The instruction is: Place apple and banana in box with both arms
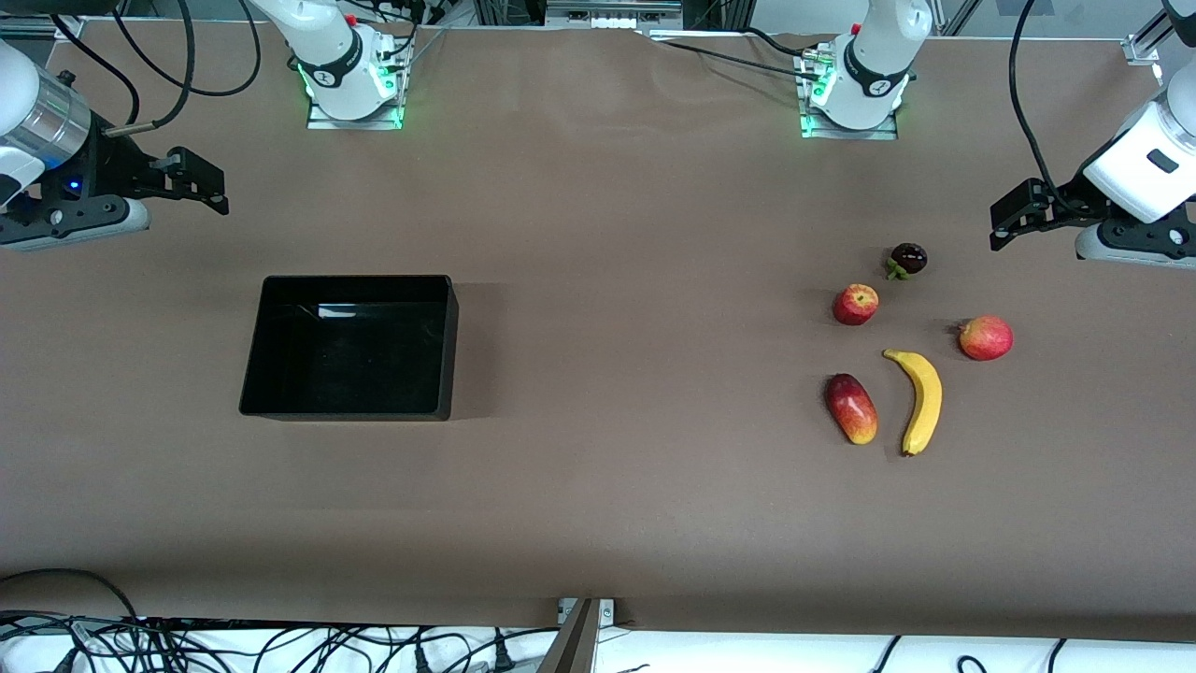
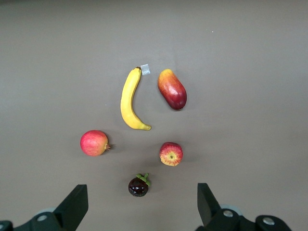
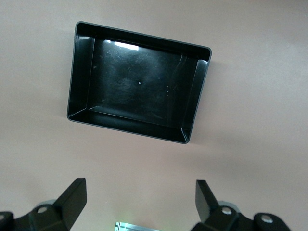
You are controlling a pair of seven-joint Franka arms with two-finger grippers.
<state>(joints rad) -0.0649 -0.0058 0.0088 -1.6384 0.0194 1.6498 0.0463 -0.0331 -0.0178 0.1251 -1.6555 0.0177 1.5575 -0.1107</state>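
1. Nearest the front camera lay the banana (image 1: 920,402), just beside an oblong red-yellow fruit (image 1: 851,408); neither touched any finger, and both sat low on the table well below the left gripper (image 1: 1018,217).
2. Risk, as a judgement: the apple (image 1: 856,304) sat among look-alikes, with a larger red fruit (image 1: 986,337) and a dark purple fruit (image 1: 908,258) near it, so the left gripper could close on the wrong one.
3. A grasp on the curved banana could also nudge the oblong fruit or let the banana swivel.
4. Both fruits lay well apart from the box (image 1: 439,346), so a long carry or handover could drop them.
5. Left gripper: jaws spread wide, holding nothing, above the fruit cluster.
6. Right gripper (image 1: 201,179): jaws wide, empty, waiting over bare table near the box.
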